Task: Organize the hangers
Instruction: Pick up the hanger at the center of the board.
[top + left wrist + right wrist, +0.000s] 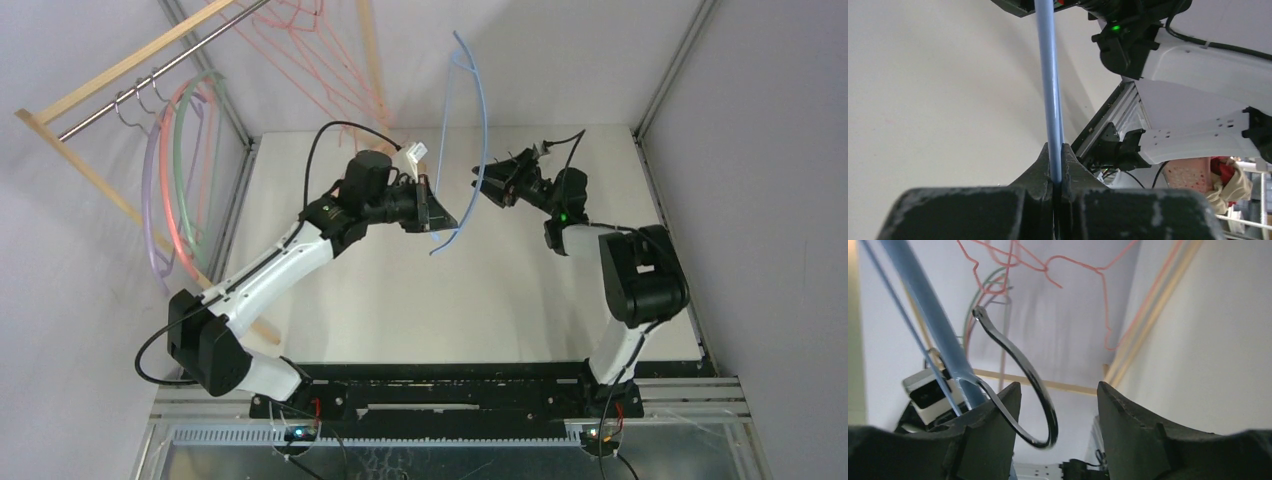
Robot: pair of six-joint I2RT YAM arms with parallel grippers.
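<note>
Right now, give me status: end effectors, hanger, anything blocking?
Left end effector shut on blue hanger, held aloft. Right end effector open, metal hook between its fingers. No obstruction seen.

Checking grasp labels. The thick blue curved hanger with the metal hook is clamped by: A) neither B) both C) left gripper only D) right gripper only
C: the left gripper is shut on the thick blue curved hanger, while the right gripper stands open, with the metal hook between its jaws.
</note>
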